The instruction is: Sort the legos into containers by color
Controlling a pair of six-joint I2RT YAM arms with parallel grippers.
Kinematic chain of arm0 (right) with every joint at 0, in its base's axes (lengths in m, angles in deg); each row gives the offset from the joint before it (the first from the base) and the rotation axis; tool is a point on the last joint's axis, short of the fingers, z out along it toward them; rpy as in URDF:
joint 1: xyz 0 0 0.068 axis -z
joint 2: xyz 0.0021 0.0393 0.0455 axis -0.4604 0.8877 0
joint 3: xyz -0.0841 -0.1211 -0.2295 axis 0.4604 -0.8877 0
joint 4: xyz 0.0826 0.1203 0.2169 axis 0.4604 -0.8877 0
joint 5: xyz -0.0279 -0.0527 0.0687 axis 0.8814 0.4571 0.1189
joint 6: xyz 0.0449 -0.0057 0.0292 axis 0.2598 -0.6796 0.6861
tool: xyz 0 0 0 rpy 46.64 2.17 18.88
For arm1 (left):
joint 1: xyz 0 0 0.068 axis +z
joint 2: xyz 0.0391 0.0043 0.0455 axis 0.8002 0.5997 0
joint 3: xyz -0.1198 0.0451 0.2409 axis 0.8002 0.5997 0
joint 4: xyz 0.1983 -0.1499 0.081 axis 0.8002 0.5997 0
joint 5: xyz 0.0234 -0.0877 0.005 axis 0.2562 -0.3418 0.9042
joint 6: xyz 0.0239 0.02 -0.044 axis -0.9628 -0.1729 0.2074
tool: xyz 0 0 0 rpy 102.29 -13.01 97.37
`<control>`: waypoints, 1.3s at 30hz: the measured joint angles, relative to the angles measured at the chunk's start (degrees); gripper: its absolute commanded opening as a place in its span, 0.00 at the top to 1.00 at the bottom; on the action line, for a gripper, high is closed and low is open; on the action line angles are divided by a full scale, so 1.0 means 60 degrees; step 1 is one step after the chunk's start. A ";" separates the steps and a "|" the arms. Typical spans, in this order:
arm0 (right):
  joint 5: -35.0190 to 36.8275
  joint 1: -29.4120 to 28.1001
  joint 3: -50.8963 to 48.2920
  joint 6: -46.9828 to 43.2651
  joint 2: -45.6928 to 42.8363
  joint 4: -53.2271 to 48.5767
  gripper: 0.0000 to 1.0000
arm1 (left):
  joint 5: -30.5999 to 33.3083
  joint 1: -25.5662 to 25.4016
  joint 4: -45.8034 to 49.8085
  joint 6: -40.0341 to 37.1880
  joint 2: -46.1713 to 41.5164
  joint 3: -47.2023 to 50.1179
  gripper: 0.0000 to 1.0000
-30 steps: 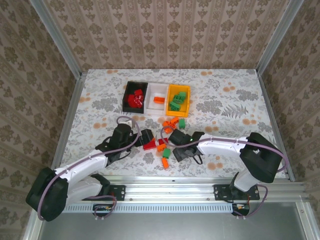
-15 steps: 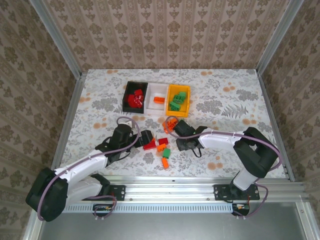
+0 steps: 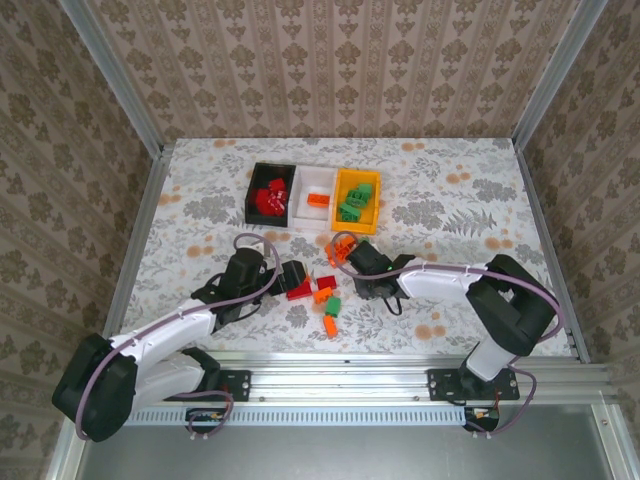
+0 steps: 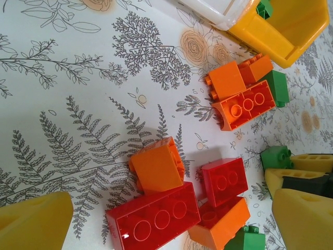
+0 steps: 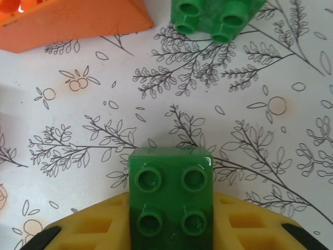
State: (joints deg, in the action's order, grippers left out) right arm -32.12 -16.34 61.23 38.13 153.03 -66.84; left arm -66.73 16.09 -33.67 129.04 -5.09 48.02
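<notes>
Since other green bricks lie in the yellow bin, the right gripper pinches a green brick on the table near it, likely to carry it there. The left gripper hangs wide open and empty above red and orange bricks.

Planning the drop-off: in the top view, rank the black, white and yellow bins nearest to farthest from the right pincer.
1. The yellow bin, straight beyond the right pincer, at the right end of the row.
2. The white bin, in the middle.
3. The black bin, at the left end.
</notes>
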 measured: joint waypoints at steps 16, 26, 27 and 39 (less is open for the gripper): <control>0.0240 0.1173 0.3395 -0.0889 0.0342 -0.0106 0.71 | 0.0004 0.0000 0.0324 -0.0040 -0.0102 -0.0284 0.00; 0.0098 0.2386 0.7770 -0.1854 0.4364 -0.0153 0.70 | 0.0109 0.0004 0.1053 -0.0055 -0.1209 -0.0317 0.00; 0.0073 0.2455 0.8160 -0.1912 0.4732 -0.0284 0.67 | 0.0109 0.0004 0.1137 -0.0055 -0.1293 -0.0317 0.00; -0.0076 0.2699 0.8805 -0.2277 0.4881 -0.0933 0.41 | 0.0251 0.0011 0.1472 -0.0047 -0.1960 -0.0310 0.00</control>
State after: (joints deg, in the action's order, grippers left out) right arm -32.58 -0.14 114.06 24.47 182.31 -72.43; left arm -65.22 16.16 -24.84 128.76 -16.85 46.16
